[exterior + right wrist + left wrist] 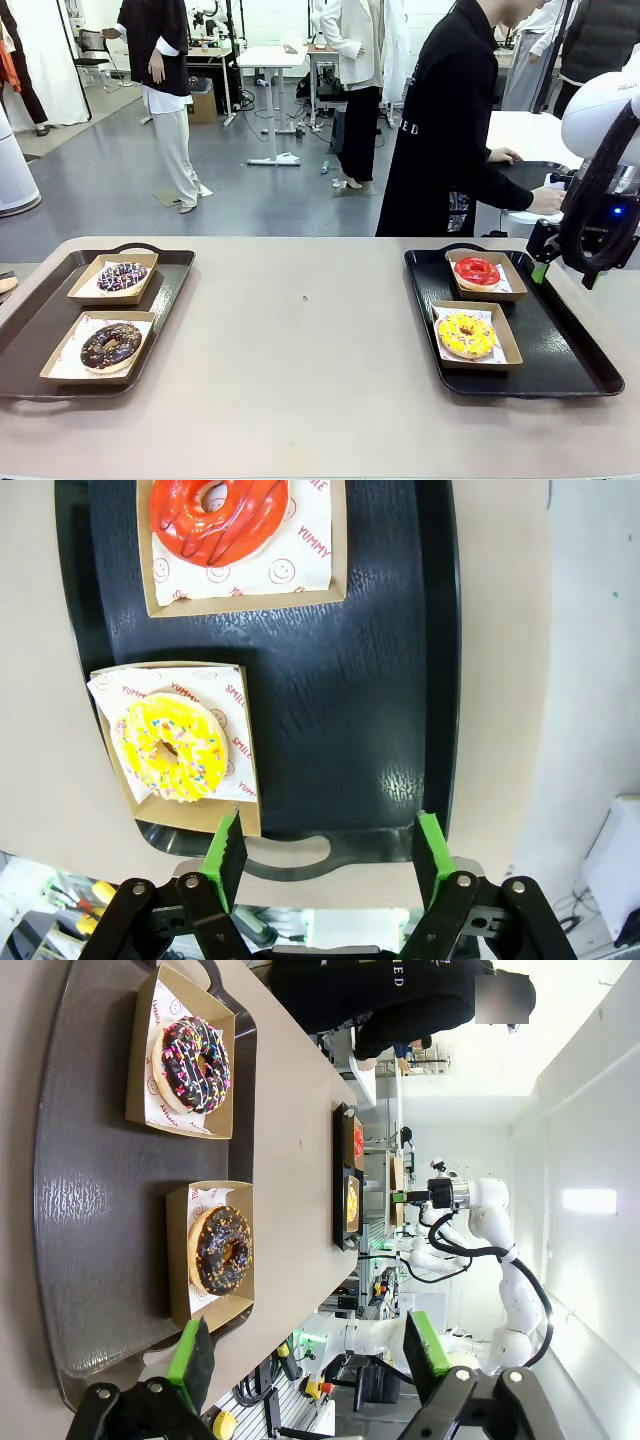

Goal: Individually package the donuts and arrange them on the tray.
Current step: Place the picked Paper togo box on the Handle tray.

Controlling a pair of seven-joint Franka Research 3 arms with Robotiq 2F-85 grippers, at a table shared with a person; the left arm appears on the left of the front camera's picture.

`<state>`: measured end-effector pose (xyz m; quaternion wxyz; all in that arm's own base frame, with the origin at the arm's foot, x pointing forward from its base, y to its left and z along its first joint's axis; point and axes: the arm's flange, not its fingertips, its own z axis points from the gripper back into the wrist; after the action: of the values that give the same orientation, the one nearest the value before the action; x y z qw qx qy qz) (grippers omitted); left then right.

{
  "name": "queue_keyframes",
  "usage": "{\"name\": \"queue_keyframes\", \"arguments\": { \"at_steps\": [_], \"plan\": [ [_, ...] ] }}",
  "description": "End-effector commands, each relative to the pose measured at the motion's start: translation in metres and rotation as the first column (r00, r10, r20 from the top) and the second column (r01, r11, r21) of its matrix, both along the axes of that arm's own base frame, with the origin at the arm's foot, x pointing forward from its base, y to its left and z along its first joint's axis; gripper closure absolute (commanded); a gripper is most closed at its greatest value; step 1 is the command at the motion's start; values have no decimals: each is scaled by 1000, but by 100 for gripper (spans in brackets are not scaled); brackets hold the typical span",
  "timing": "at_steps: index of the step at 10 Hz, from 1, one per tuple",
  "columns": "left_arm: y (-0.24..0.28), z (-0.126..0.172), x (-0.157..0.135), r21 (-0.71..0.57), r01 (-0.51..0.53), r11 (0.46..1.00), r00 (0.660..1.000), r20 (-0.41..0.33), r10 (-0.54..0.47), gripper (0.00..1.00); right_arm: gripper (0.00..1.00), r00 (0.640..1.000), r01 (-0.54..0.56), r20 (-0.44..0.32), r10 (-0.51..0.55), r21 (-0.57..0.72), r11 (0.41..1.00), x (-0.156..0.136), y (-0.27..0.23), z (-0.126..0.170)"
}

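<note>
Four ring donuts boxed in kraft trays: red glazed donut (pixel 477 270) and yellow sprinkled donut (pixel 466 335) on right black tray (pixel 590 360); purple sprinkled donut (pixel 122 276) and chocolate donut (pixel 110 343) on left tray (pixel 30 330). Right gripper (pixel 327 850) wide open, empty, above tray handle; left gripper (pixel 305 1355) likewise. Likely near done; best lifted by stiff box rims, never soft glossy icing.

We are in a robotics lab: a white robot arm (pixel 600 120) works at our tan table (pixel 300 340), another white arm (pixel 490 1250) stands at a bench, height-adjustable desks (pixel 272 60) sit on a bare grey floor (pixel 250 200), and people (pixel 445 120) stand about
</note>
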<state>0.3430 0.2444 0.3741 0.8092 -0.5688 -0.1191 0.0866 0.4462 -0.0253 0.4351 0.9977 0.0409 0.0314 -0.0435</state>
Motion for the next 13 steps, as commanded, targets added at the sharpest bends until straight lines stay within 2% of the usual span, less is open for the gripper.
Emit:
{"name": "queue_keyframes", "arguments": {
  "at_steps": [1,2,3,4,5,7,8,9,10,11,13],
  "plan": [
    [-1,1,-4,8,-2,1000,1000,4,2,0,14,1000,0,0,0,0,1000,0,0,0],
    [-1,1,-4,8,-2,1000,1000,4,2,0,14,997,-66,34,63,113,991,-18,-5,13],
    [-1,1,-4,8,-2,1000,1000,4,2,0,14,989,-149,52,140,258,955,-30,-14,33],
    [-1,1,-4,8,-2,1000,1000,4,2,0,14,983,-184,74,168,379,907,-36,-29,48],
    [-1,1,-4,8,-2,1000,1000,4,2,0,14,982,-186,112,150,481,857,-38,-49,59],
    [-1,1,-4,8,-2,1000,1000,4,2,0,14,981,-195,155,120,698,690,-38,-97,64],
    [-1,1,-4,8,-2,1000,1000,4,2,0,14,983,-185,156,100,792,581,-35,-122,58],
    [-1,1,-4,8,-2,1000,1000,4,2,0,14,984,-177,150,95,838,516,-32,-140,47],
    [-1,1,-4,8,-2,1000,1000,4,2,0,14,984,-178,162,76,858,482,-31,-157,35],
    [-1,1,-4,8,-2,1000,1000,4,2,0,14,982,-180,186,37,854,489,-33,-171,21],
    [-1,1,-4,8,-2,1000,1000,4,2,0,14,986,-134,164,-31,887,442,-38,-199,-16]
  ]
}}
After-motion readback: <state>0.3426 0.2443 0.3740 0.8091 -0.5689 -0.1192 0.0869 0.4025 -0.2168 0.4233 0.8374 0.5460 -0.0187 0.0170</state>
